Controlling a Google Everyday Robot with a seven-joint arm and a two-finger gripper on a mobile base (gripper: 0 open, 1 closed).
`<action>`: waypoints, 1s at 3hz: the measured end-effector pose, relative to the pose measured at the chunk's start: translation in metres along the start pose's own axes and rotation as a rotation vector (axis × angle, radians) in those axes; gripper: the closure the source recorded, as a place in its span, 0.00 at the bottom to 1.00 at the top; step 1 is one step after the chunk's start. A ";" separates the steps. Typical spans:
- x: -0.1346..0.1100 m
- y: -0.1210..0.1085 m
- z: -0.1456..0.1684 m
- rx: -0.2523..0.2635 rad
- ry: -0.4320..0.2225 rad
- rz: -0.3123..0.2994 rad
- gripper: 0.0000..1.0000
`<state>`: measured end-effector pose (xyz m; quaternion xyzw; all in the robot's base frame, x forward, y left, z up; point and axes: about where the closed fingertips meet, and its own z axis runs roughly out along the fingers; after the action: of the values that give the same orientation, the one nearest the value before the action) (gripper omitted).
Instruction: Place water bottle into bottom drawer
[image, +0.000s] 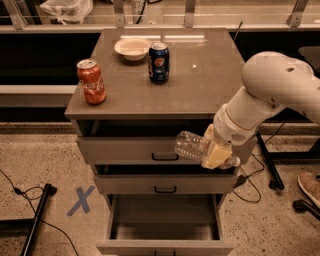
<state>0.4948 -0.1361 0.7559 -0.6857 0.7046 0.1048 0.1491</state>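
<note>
Before top drawer (125, 150), fingers (218, 154) clamping water bottle (192, 146).

The gripper (218, 154) hangs before the right end of the top drawer (125, 150), clamped on the water bottle (191, 146). Its pale pad covers the bottle's middle, the cap shows past it on the right, and the finger behind the bottle is hidden. No label shows on the bottle. Below the gripper, the bottom drawer (165, 247) is cut off at its front by the lower edge. Up and right of the gripper, the arm (272, 82) runs out of the right edge. Lower right of the gripper, a shoe (310, 186) is partly cropped.
</note>
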 end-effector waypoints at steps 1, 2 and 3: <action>0.000 0.000 0.000 0.000 0.000 0.000 1.00; 0.003 0.000 0.033 0.017 -0.004 0.044 1.00; 0.030 0.023 0.115 0.003 0.028 0.143 1.00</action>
<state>0.4794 -0.1231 0.6368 -0.6348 0.7540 0.1046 0.1326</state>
